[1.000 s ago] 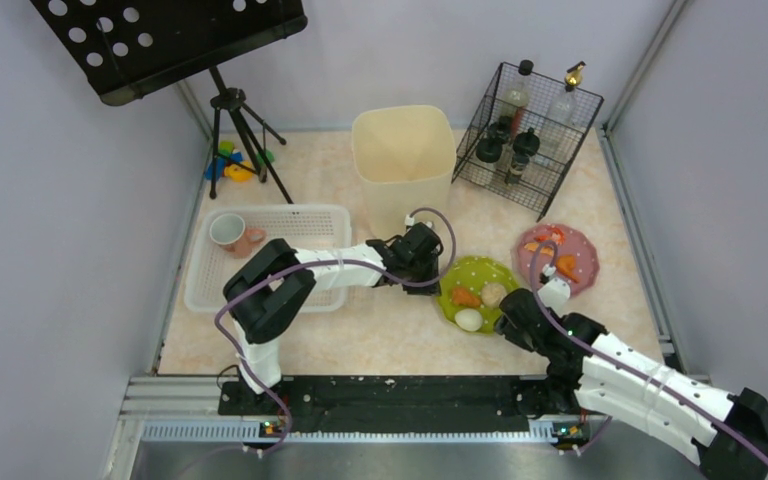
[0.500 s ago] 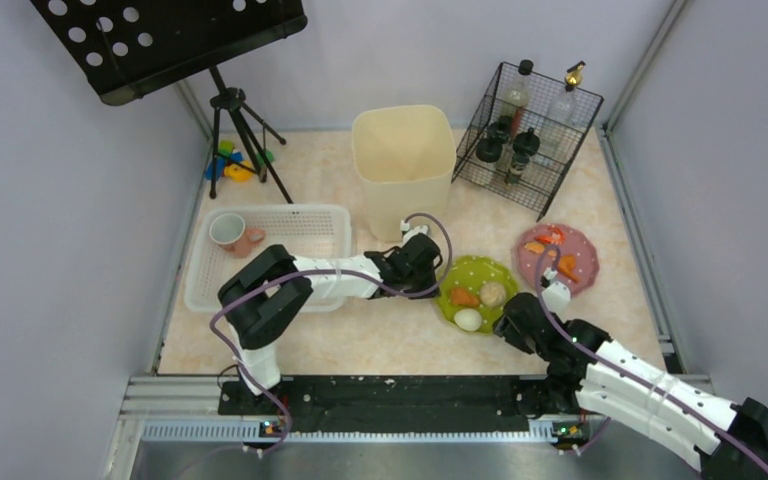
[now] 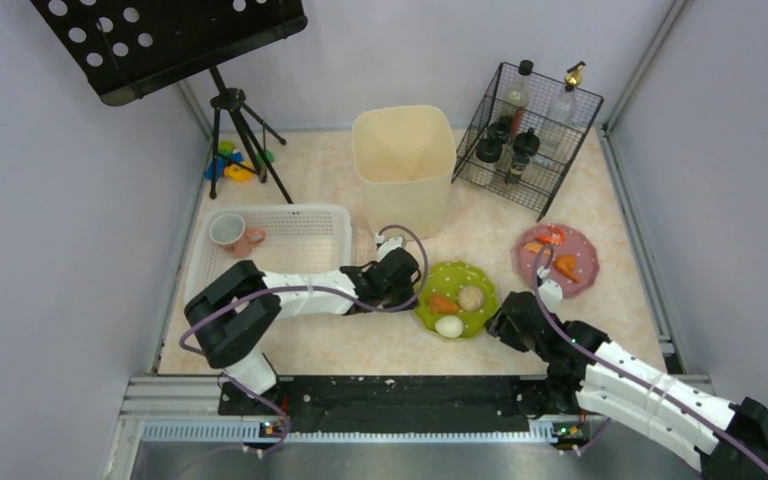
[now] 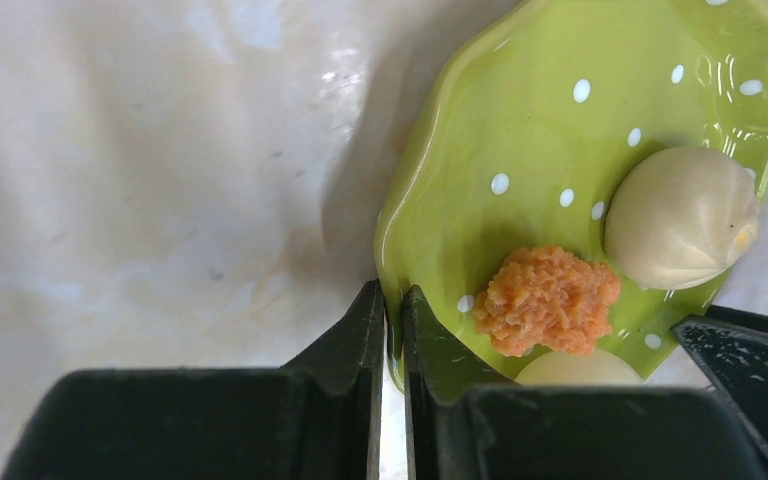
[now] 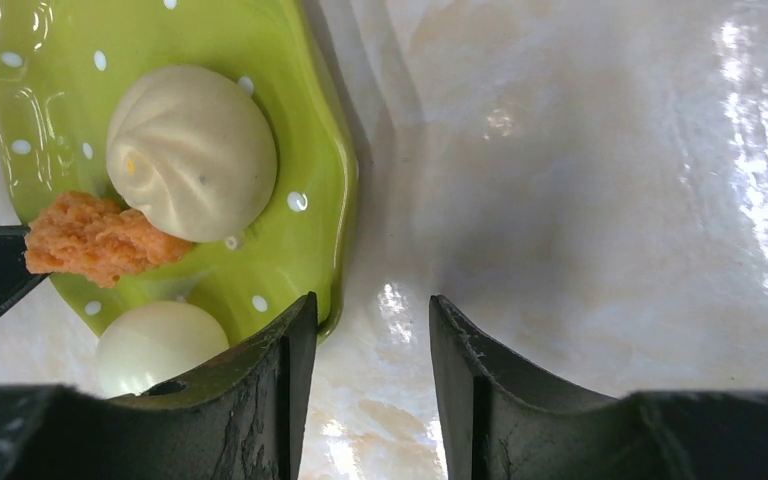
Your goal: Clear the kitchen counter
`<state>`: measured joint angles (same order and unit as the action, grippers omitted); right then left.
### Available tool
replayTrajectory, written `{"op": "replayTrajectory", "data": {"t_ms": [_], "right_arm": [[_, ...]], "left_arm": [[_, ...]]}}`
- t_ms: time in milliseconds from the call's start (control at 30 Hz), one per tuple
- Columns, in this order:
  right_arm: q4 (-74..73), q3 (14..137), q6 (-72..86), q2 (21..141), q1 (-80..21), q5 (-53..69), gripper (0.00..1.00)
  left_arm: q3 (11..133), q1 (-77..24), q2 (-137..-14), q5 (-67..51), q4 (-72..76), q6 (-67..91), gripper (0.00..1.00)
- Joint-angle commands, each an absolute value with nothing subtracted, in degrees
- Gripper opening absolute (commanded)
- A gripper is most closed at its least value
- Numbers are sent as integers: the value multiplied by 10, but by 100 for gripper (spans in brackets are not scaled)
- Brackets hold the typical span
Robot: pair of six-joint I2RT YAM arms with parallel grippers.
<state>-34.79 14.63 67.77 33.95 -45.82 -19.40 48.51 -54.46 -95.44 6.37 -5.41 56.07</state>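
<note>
Dragged green plate (image 4: 520,120) toward table (image 3: 360,345) left edge with left gripper (image 4: 392,300) pinched on its rim; right gripper (image 5: 370,310) spread alongside. Judged mid plate-clearing; would need level lift next, given loose food (image 4: 548,300).

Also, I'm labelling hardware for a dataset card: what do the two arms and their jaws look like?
Both the left arm and the right arm have segmented white link covers with black joints. A purple cable loops along each. The jaws are plain black and wedge-shaped, without visible markings.

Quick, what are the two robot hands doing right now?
Left gripper: shut on the rim of the green white-dotted wavy plate.
Right gripper: open, holding nothing.
</note>
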Motion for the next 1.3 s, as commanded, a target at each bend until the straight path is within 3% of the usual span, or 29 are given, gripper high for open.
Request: {"op": "replayTrajectory", "data": {"t_ms": [0, 533, 833, 1267], "right_arm": [[-303, 147, 627, 363, -450, -172, 45], [-169, 108, 553, 383, -451, -95, 45], [-155, 86, 565, 386, -451, -98, 51], [-70, 31, 613, 375, -451, -118, 48]], "left_arm": [[433, -544, -913, 108, -127, 554, 0], [303, -543, -860, 108, -56, 575, 0], [235, -543, -866, 103, 15, 589, 0], [195, -543, -872, 95, 54, 593, 0]]}}
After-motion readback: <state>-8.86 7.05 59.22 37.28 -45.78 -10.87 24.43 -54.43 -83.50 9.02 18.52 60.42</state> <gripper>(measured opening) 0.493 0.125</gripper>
